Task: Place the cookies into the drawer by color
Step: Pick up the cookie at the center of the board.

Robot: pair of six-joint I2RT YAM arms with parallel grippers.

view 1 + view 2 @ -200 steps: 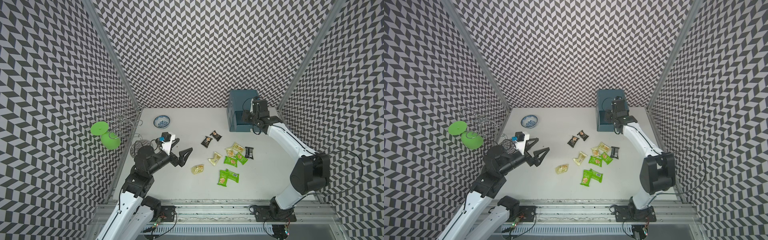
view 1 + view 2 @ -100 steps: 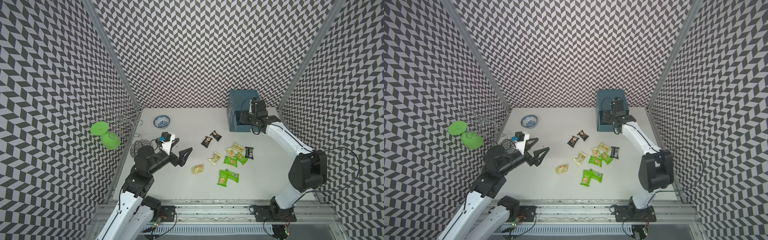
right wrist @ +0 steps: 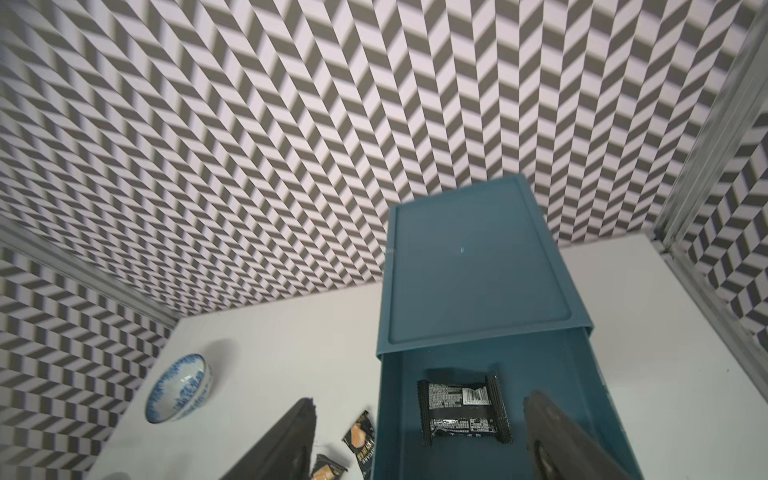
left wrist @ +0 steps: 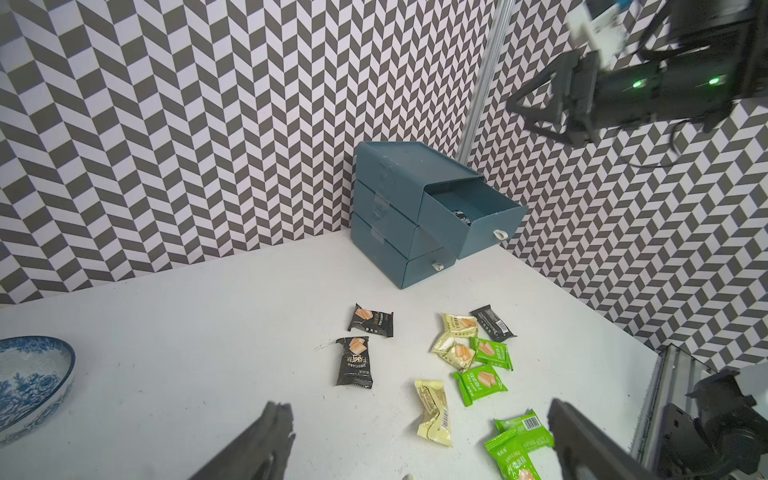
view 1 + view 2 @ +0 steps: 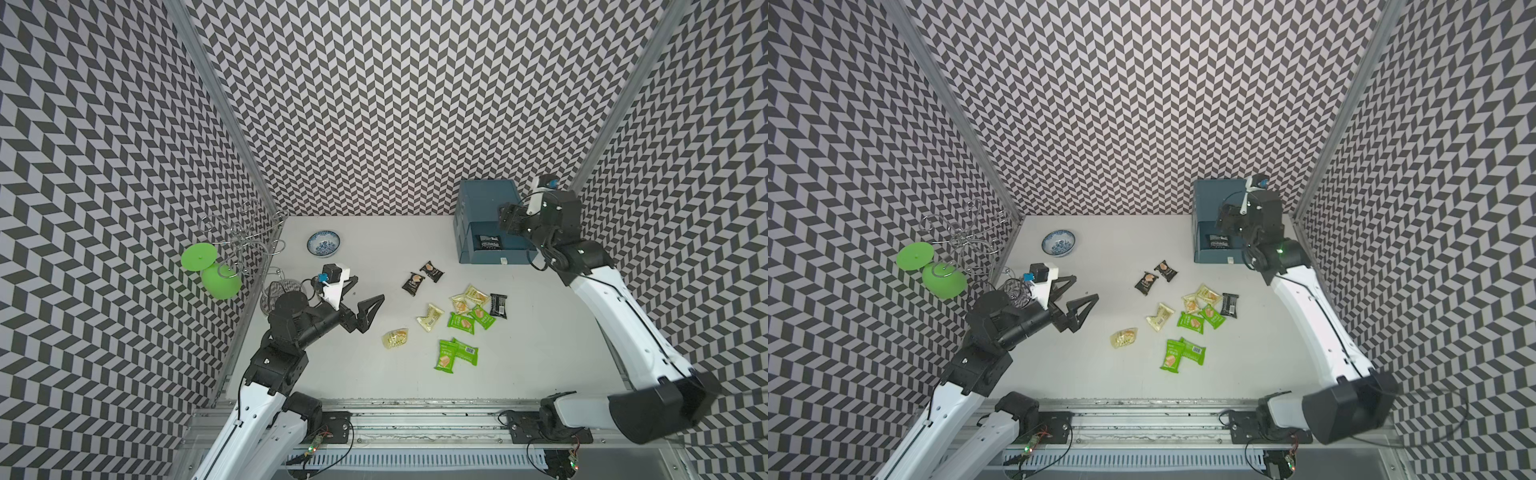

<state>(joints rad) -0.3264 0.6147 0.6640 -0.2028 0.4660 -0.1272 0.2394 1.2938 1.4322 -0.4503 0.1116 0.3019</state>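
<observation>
A teal drawer unit [image 5: 485, 198] stands at the back right with its top drawer [image 3: 590, 415] pulled out. One black cookie packet [image 3: 463, 409] lies flat inside it, also seen in a top view [image 5: 487, 242]. My right gripper [image 3: 419, 399] hangs open just above that drawer, touching nothing. Loose cookies lie mid-table: black ones [image 5: 431, 271], pale yellow ones [image 5: 430, 318] and green ones [image 5: 461, 323]. My left gripper [image 5: 368, 289] hovers open and empty to their left; in the left wrist view a yellow packet [image 4: 434, 411] lies between its fingers [image 4: 270, 432].
A blue-and-white bowl [image 5: 323, 243] sits at the back left. A wire rack with green discs [image 5: 210, 266] leans on the left wall, with a wire basket [image 5: 282, 291] by the left arm. The two lower drawers [image 4: 415, 266] are closed.
My right gripper's jaws have spread wider over the open drawer and the wrist has risen clearly. The left arm has not moved.
</observation>
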